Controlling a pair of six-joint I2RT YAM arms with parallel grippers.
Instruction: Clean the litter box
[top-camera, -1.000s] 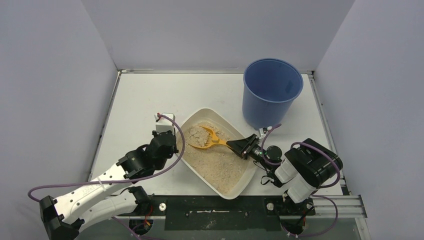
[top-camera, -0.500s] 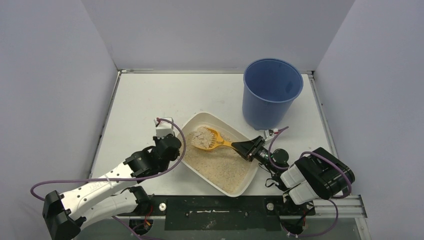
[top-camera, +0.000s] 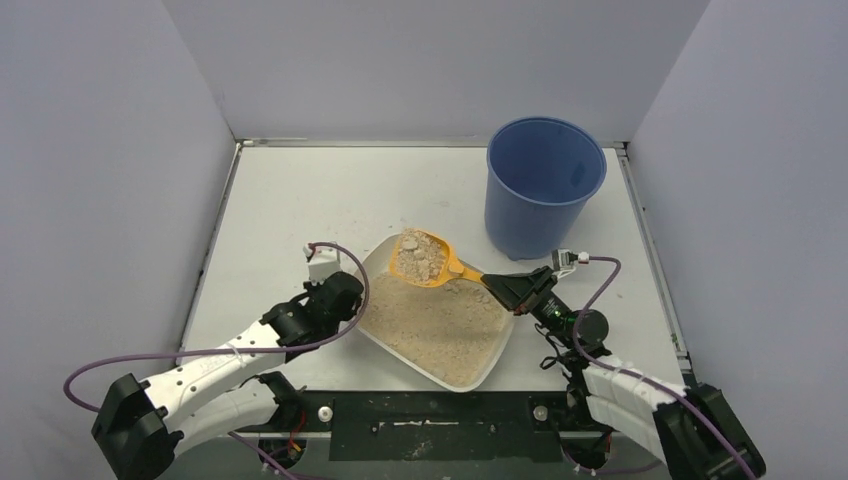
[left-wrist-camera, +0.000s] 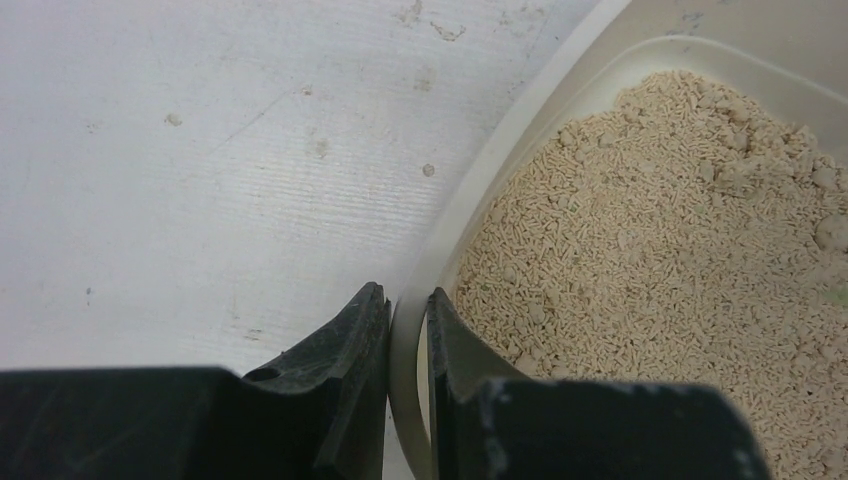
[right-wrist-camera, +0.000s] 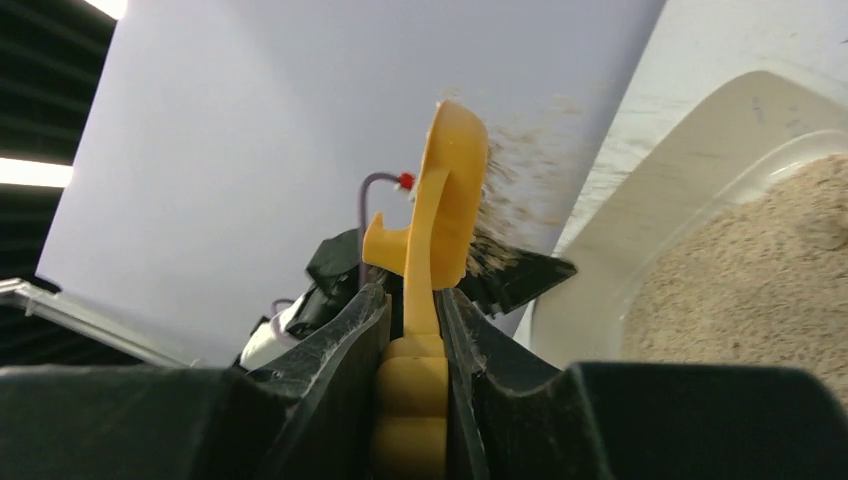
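Observation:
The off-white litter box lies at an angle in front of the arms, holding beige litter. My left gripper is shut on its left rim; in the left wrist view the rim runs between the fingers of this gripper, one finger outside and one over the litter. My right gripper is shut on the handle of the orange scoop. The scoop is raised over the box's far corner and carries pale clumps. In the right wrist view the scoop stands edge-on above the gripper, with grains falling from it.
A tall blue bucket stands at the back right, just beyond the scoop and the right gripper. Grey walls close off the table on three sides. A few specks of litter lie on the white table left of the box.
The scoop has risen out of the litter with a load of clumps and moved toward the box's far corner. The right arm has stretched forward and up. The box shifted slightly.

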